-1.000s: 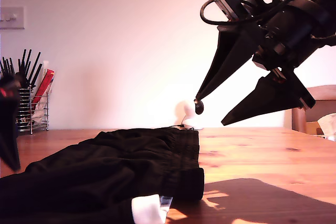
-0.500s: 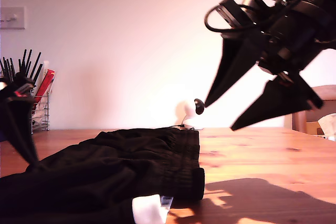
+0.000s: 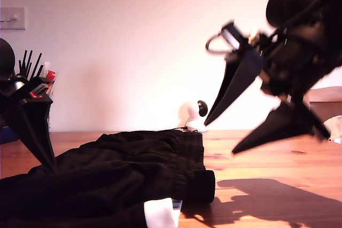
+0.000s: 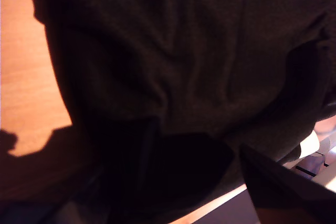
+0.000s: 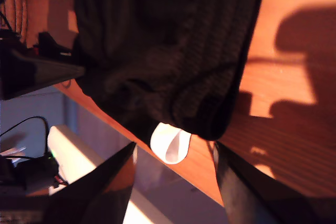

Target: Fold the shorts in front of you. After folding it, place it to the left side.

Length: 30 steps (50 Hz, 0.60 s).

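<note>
wooden table [image 3: 267, 153] | wire utensil holder [image 3: 40, 86] | wall switch [image 3: 12, 18] | white webcam [image 3: 193, 114]

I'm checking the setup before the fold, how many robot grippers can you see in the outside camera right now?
2. My first gripper is at the exterior view's left, down on the black shorts. My second gripper hangs open in the air at that view's right, above the wooden table.

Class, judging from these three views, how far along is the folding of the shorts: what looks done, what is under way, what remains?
Done: little that shows; the shorts lie rumpled on the table, white trim at the near edge. Under way: my first gripper has its tips down at the fabric, though a grip cannot be confirmed; my second gripper hangs above the table with open jaws. Left: the folding itself, then placing the shorts to the side.
</note>
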Motion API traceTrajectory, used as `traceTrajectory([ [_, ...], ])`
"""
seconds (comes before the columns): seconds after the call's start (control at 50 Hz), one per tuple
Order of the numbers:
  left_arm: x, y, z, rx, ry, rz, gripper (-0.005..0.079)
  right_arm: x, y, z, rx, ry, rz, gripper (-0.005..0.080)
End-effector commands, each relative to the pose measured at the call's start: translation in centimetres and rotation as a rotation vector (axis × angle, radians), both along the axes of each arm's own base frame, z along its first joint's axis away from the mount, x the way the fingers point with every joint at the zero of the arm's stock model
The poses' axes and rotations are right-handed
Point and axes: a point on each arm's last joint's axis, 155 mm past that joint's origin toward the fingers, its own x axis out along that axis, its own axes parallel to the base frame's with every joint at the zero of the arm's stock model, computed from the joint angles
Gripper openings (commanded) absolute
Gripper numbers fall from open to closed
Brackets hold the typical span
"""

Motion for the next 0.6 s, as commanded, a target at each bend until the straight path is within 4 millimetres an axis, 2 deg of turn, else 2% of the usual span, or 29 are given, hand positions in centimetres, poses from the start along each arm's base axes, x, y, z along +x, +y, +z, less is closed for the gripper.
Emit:
traceTrajectory([
  [0.0, -1.6, 0.3, -1.8, 0.024, 0.07, -0.006, 0.0647, -0.2, 0.4, -0.6, 0.013, 0.023, 0.01, 0.0422],
  [0.2, -1.6, 0.3, -1.8, 0.024, 0.067, -0.009, 0.0646, 0.5, 0.3, -1.4, -0.007, 0.018, -0.017, 0.0422],
  [0.3, -1.6, 0.3, -1.8, 0.024, 0.063, -0.015, 0.0646, 1.0, -0.3, -2.4, -0.057, 0.01, -0.042, 0.0424],
  [0.58, -1.5, 0.3, -1.8, 0.024, 0.054, -0.022, 0.0646, 0.6, 0.6, -4.6, -0.069, 0.059, -0.031, 0.0449],
])
